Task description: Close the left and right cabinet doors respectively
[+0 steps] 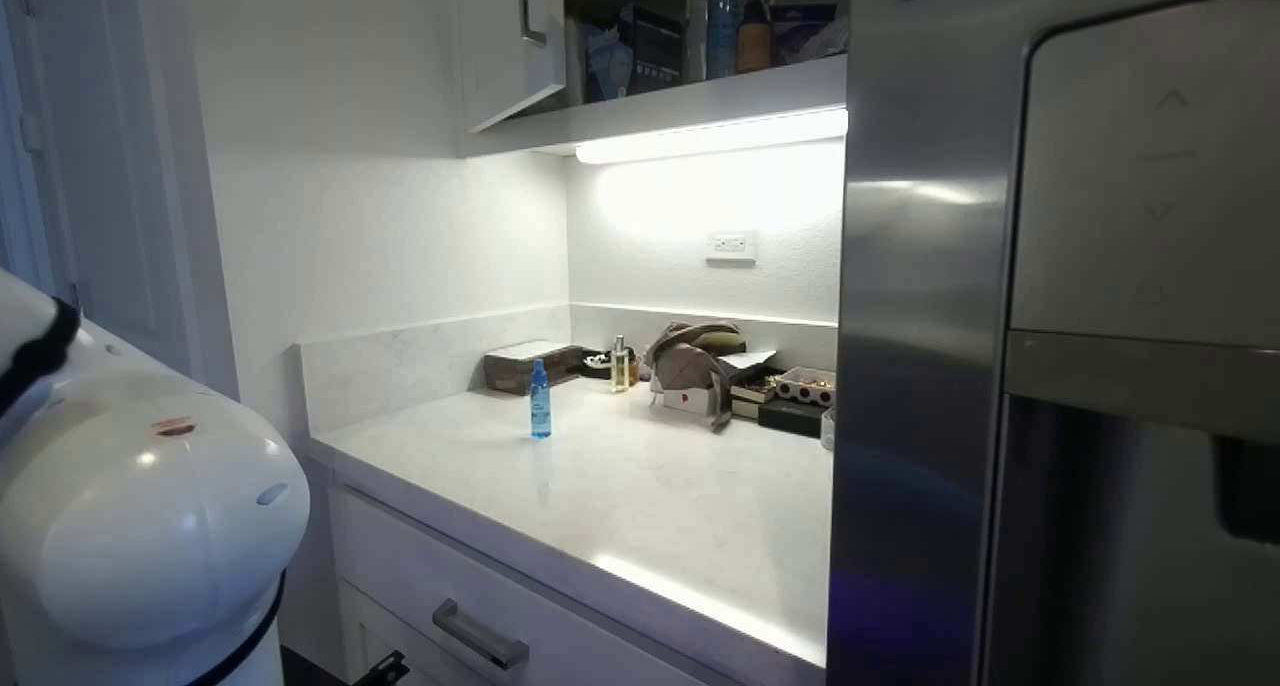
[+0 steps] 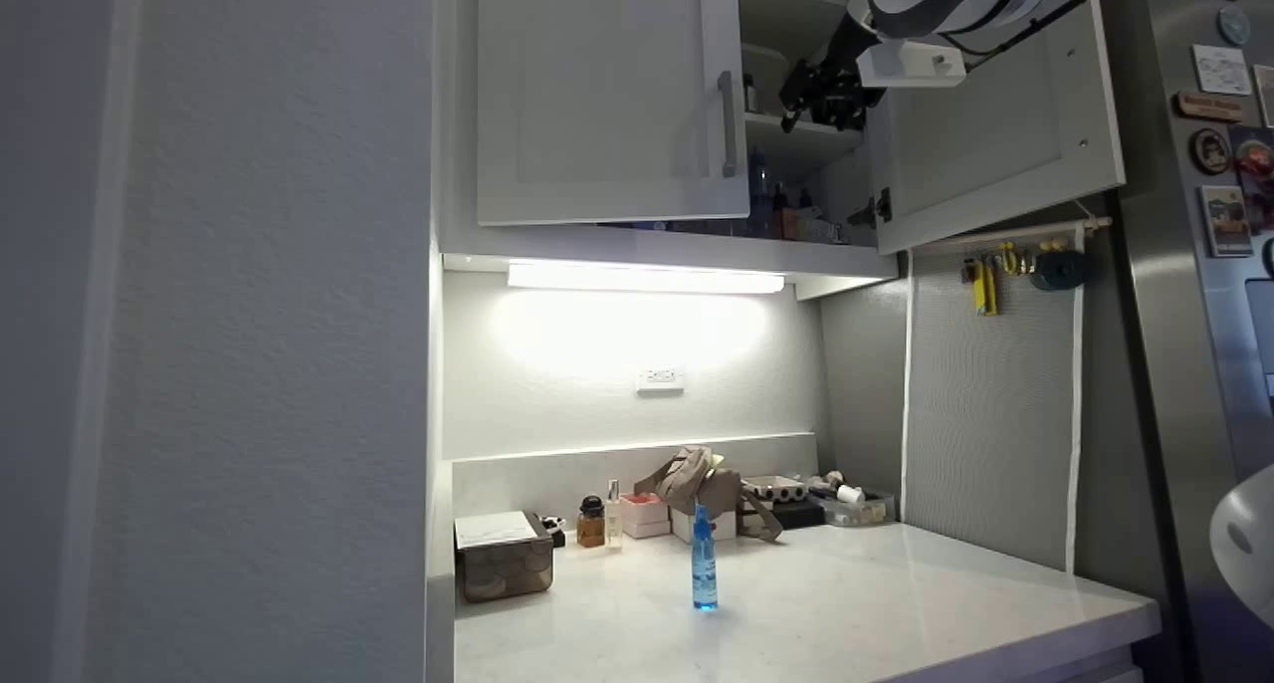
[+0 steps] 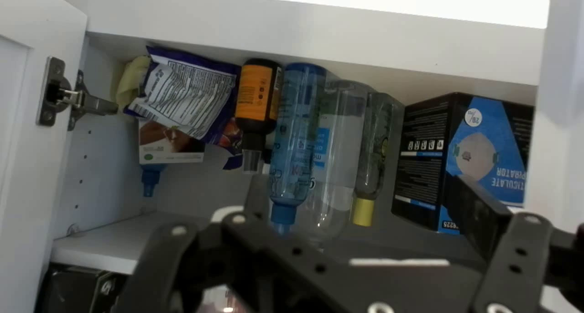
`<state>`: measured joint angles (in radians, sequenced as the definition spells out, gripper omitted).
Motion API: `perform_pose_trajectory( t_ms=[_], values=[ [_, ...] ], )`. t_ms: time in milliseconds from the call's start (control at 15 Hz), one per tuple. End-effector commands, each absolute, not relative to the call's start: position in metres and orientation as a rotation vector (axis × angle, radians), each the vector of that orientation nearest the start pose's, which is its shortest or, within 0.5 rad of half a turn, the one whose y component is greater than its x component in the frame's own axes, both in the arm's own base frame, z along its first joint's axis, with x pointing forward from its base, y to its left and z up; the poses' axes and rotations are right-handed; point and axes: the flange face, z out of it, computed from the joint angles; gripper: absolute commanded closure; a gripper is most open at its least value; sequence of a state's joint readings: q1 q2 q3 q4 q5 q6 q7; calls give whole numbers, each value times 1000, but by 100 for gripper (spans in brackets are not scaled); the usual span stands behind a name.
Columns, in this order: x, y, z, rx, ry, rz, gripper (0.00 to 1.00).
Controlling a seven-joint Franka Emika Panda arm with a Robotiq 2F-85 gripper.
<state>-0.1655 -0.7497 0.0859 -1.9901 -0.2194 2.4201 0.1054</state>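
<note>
In both exterior views the left cabinet door stands ajar above the bench; the right cabinet door sits wider; the tool, jaws spread well apart, hangs between the two doors before the cabinet (a blue spray bottle stands upright below)

Wht arm has blk bands, blk 2-finger tool.

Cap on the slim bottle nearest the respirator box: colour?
The cap is yellow; it shows best in the wrist view.
</note>
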Motion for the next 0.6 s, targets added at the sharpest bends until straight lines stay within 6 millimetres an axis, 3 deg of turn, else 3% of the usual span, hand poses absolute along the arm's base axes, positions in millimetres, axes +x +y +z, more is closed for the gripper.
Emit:
perform_pose_trajectory(
  t_ms=[0,333,533],
  values=[
    [331,15,863,-2918,125,-1723,0],
    [317,43,843,-3134,65,-1205,0],
    [303,46,836,-3219,77,-943,0]
  ],
)
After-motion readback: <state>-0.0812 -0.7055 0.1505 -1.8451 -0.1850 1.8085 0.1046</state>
